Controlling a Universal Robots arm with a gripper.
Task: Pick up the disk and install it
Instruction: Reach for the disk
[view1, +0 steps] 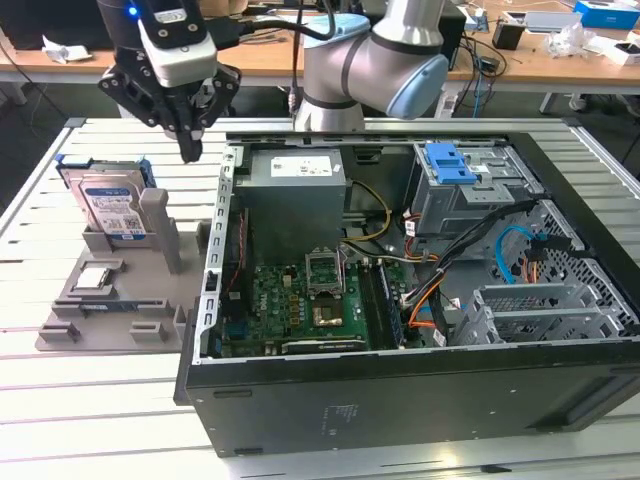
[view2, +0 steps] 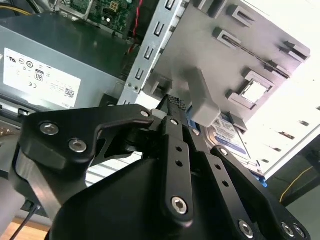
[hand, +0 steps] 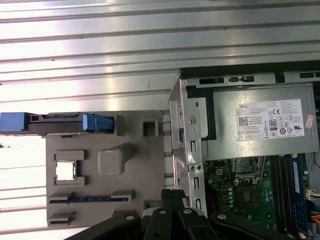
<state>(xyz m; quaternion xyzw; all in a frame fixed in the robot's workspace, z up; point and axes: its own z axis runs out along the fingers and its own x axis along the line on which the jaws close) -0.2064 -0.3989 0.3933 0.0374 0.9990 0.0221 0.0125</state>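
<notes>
The disk (view1: 112, 205), silver with a white-and-blue label and blue side rails, leans upright in a slot at the back of a grey holder (view1: 120, 305) on the exterior view's left. Edge-on it appears as the disk (hand: 65, 122) in the first wrist view, and part of its label shows as the disk (view2: 227, 132) in the second. My gripper (view1: 189, 150) hangs above the gap between the holder and the open computer case (view1: 400, 400). It is a little to the exterior view's right of the disk, shut and holding nothing. Its black fingers (hand: 173, 197) point down.
A grey post (view1: 158, 225) stands on the holder just beside the disk. A small square chip (view1: 92, 280) lies in the holder. Inside the case are a grey power supply (view1: 295, 175), a motherboard (view1: 300, 300) and a blue-topped drive bay (view1: 450, 165). Everything rests on a slatted metal table (view1: 100, 400).
</notes>
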